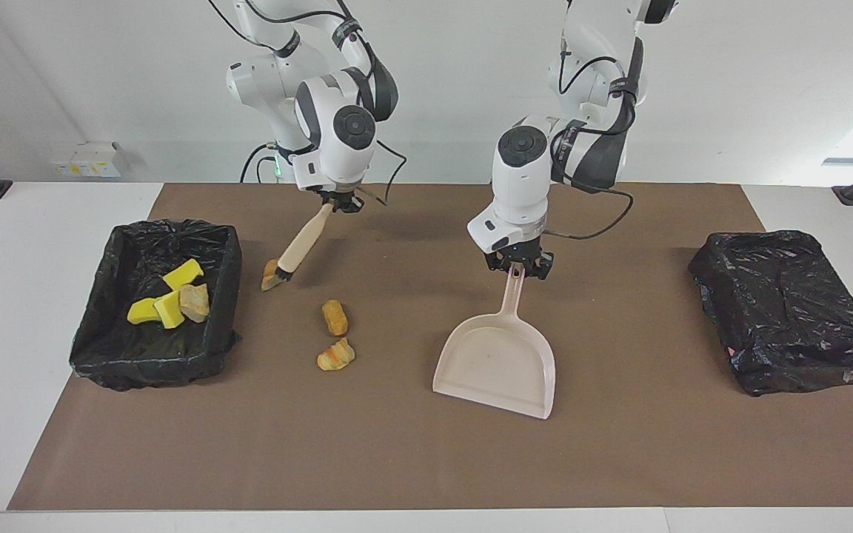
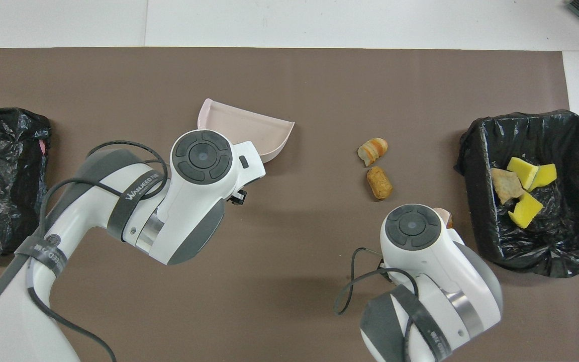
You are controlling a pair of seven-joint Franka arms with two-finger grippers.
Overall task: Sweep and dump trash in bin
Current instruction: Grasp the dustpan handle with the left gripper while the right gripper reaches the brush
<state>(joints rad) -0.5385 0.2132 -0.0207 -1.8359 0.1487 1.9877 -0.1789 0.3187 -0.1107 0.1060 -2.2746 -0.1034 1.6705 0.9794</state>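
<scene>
A brown mat (image 1: 619, 459) covers the white table. Starting at the right arm's end, an open bin (image 1: 101, 355) lined with crinkled black plastic holds three yellow sponge wedges (image 1: 167, 296) and one tan, rough bread lump (image 1: 194, 301).

Just beside the bin, the right gripper (image 1: 338, 203) is clamped on the top of a brush (image 1: 300, 244) with a smooth pale wooden handle. The brush slants down toward the bin, and its dark bristles hover above a tan bread lump (image 1: 271, 277) on the mat.

Two more orange-tan lumps lie on the mat near its middle: an oval one (image 1: 335, 317) and, farther from the robots, a curled striped one (image 1: 335, 356).

Next, the left gripper (image 1: 519, 266) is closed tight on the handle of a beige plastic dustpan (image 1: 497, 363). The pan is flat and flared, tilted, with its wide lip low by the mat.

At the left arm's end sits a second black plastic bin (image 1: 789, 311), its liner crumpled over the top.
</scene>
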